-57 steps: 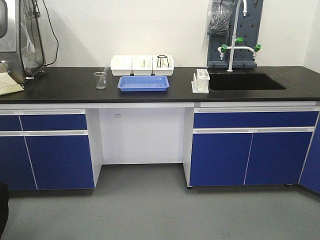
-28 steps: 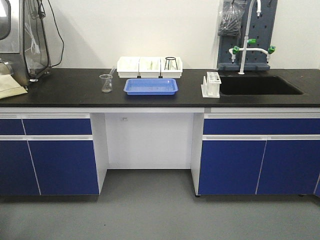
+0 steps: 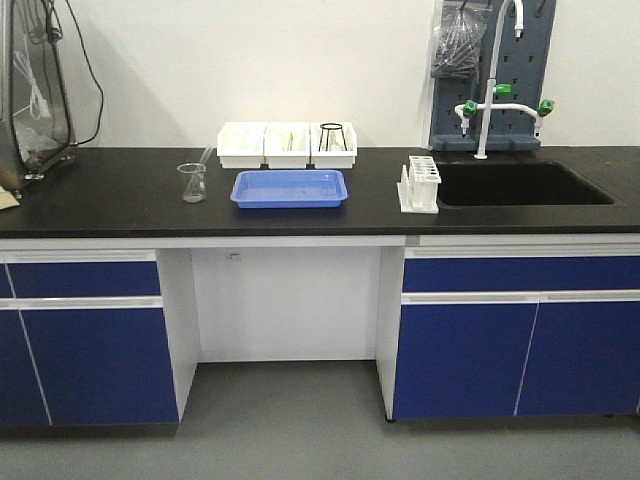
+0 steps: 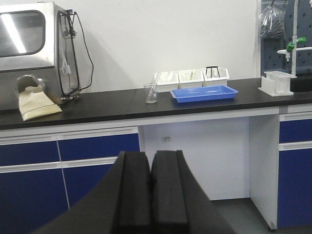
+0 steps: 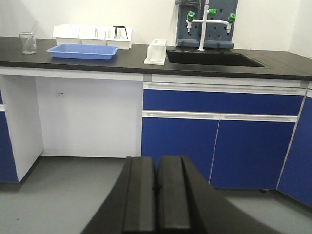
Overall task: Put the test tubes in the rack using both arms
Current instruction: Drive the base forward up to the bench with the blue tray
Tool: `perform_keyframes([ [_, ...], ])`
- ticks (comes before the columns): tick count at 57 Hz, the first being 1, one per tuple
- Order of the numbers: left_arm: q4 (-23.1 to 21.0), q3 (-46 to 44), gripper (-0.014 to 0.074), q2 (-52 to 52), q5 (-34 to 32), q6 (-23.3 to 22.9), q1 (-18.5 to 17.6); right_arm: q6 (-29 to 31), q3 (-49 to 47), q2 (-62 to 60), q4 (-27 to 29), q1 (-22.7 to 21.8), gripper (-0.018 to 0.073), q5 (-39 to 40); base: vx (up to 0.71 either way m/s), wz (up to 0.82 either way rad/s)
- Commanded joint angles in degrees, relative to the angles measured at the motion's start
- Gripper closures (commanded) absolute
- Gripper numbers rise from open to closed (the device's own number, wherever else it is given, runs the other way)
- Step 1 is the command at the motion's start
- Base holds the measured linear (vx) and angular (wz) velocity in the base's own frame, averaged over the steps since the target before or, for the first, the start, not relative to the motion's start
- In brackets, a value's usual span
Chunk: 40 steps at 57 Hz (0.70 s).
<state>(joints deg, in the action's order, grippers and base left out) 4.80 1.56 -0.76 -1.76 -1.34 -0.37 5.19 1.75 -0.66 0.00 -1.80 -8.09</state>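
Note:
The white rack (image 3: 420, 185) stands on the black benchtop (image 3: 100, 200) just left of the sink; it also shows in the left wrist view (image 4: 277, 83) and the right wrist view (image 5: 156, 52). The test tubes are too small to make out; faint slim shapes lie in the middle white bin (image 3: 288, 141). My left gripper (image 4: 151, 161) is shut and empty, low in front of the blue cabinets, far from the bench. My right gripper (image 5: 157, 163) is shut and empty, over the grey floor. Neither arm shows in the front view.
A blue tray (image 3: 290, 188) lies mid-bench with a clear beaker (image 3: 192, 183) to its left. Behind stand three white bins (image 3: 240, 145) and a black wire tripod (image 3: 331, 136). A sink (image 3: 520, 185) and tap (image 3: 490, 100) are right; a steel cabinet (image 4: 29, 44) is left.
The whole bench sits lower and a little larger in the front view, so the view has shifted toward it. Nothing on the benchtop has moved.

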Motion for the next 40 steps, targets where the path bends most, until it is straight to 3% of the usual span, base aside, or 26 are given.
perform_keyframes([
  [1,-0.5,-1.5,0.0601,-0.1,-4.7,-0.5,0.0,0.1,0.8,-0.2,-0.7,-0.1,0.0568,4.7,0.34,-0.04],
  [40,-0.5,-1.5,0.0601,-0.1,-4.7,-0.5,0.0,0.1,0.8,-0.2,-0.7,-0.1,0.0568,4.7,0.46,0.02],
])
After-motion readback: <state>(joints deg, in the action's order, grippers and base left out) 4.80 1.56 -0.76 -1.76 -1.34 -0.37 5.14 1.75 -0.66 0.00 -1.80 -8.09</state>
